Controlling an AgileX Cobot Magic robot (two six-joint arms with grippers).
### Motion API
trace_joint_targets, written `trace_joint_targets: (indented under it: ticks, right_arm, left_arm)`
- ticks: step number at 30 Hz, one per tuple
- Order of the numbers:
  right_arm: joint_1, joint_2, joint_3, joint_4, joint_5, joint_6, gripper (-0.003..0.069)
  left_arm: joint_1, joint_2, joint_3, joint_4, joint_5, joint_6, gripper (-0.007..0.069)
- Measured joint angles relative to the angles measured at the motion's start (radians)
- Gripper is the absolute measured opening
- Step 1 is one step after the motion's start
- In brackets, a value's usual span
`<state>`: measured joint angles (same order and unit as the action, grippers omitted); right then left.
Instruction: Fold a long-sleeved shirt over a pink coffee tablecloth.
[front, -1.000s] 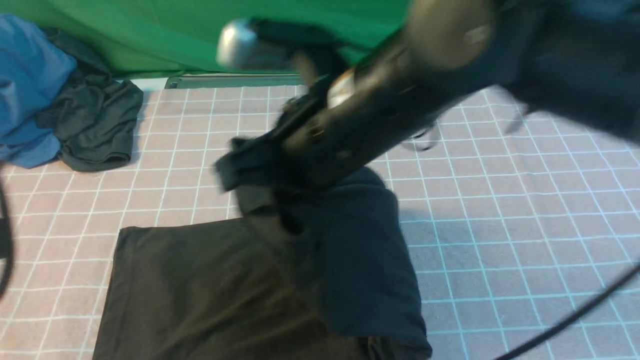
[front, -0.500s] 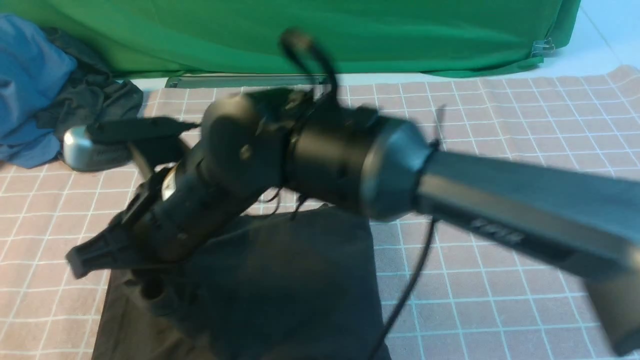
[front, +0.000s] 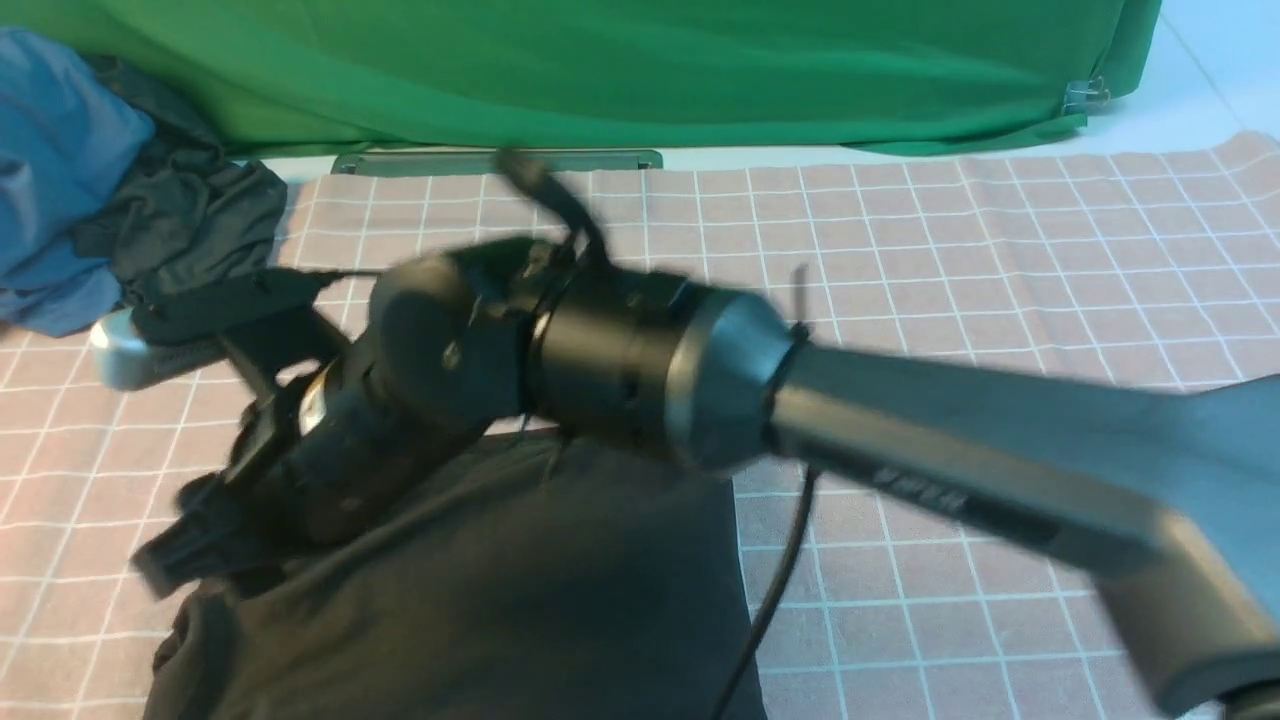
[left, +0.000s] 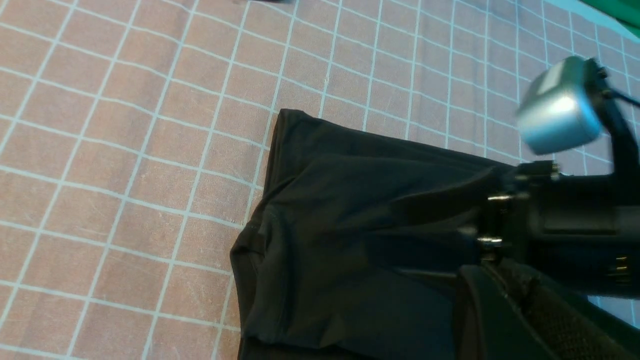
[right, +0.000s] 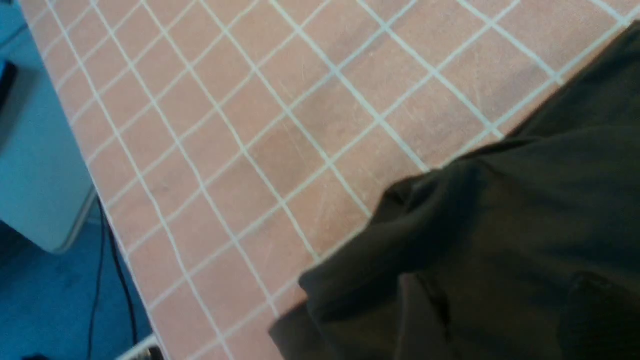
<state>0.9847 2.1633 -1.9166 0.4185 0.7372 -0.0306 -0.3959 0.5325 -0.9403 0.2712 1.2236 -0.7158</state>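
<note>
Long-sleeved shirt (front: 520, 580): meets the blurred right gripper (front: 185, 555) at its left edge. The jaws are mostly open and hold nothing. Spreads rightward from those fingers, lying on the pink coffee tablecloth (front: 1000, 250), nearest the right arm.
</note>
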Motion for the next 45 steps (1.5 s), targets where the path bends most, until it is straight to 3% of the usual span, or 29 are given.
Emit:
trace_joint_targets:
  ticks: [3,6,20,24,30,33,35,36,41,45]
  right_arm:
    - [-0.040,-0.035,-0.002,-0.038,0.087,0.003,0.0129]
    - [-0.039,-0.028,-0.002,-0.053,0.141,0.003,0.0046]
    - [0.107,0.154,-0.015,-0.076,0.167,-0.028,0.0038]
    - [0.054,0.118,-0.080,-0.181,0.303,-0.018,0.0038]
    - [-0.124,-0.035,-0.114,-0.336,0.449,0.021,0.0045]
    - [-0.266,-0.101,-0.070,-0.354,0.461,0.063,0.0079]
    - [-0.306,-0.114,-0.046,-0.359,0.464,0.075,0.0105]
    - [-0.374,-0.119,0.012,-0.365,0.468,0.087,0.0186]
    - [-0.451,-0.099,0.136,-0.329,0.453,0.072,0.0441]
    - [-0.459,-0.069,0.157,-0.228,0.388,0.024,0.0556]
  left_arm:
    - [0.000,0.000,0.000,-0.006,0.001,0.000,0.0027]
    - [0.000,0.000,0.000,-0.020,0.001,0.000,0.0027]
    - [0.000,0.000,0.000,-0.020,0.001,0.000,0.0027]
    - [0.000,0.000,0.000,-0.020,0.001,-0.002,0.0027]
    - [0.000,0.000,0.000,-0.019,0.001,-0.002,0.0027]
    - [0.000,0.000,0.000,-0.019,0.001,-0.002,0.0027]
    - [0.000,0.000,0.000,-0.019,0.001,-0.002,0.0027]
    - [0.000,0.000,0.000,-0.023,0.001,-0.002,0.0027]
    - [0.000,0.000,0.000,-0.033,0.001,-0.002,0.0027]
    - [0.000,0.000,0.000,-0.034,0.001,-0.002,0.0027]
